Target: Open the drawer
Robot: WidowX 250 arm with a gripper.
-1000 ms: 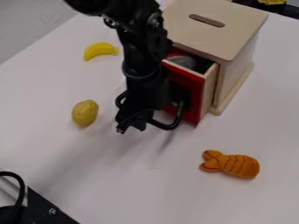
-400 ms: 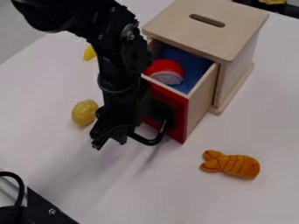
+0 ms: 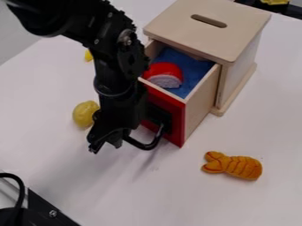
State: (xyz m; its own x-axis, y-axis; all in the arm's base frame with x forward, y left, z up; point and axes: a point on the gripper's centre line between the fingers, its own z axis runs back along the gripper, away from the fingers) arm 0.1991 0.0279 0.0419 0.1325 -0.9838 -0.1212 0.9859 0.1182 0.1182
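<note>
My gripper (image 3: 107, 142) hangs low in front of the red drawer front, at its left side, next to the black handle (image 3: 152, 142). Whether its fingers hold the handle is hard to make out. The drawer (image 3: 198, 102) stands well out of the wooden box (image 3: 206, 27). Inside it lie a blue cloth (image 3: 190, 67) and a red round object with a pale cut face (image 3: 164, 76). The arm covers the left part of the drawer front.
A yellow-green lemon-like toy (image 3: 85, 113) lies just left of the gripper. Farther back is a yellow piece (image 3: 88, 55), partly behind the arm. An orange lobster-like toy (image 3: 233, 165) rests at the lower right. Black hardware (image 3: 44, 207) occupies the lower left corner.
The drawer has slid out of the box toward the lower left, exposing the blue cloth and the red object. My gripper has moved the same way, more slowly of late.
</note>
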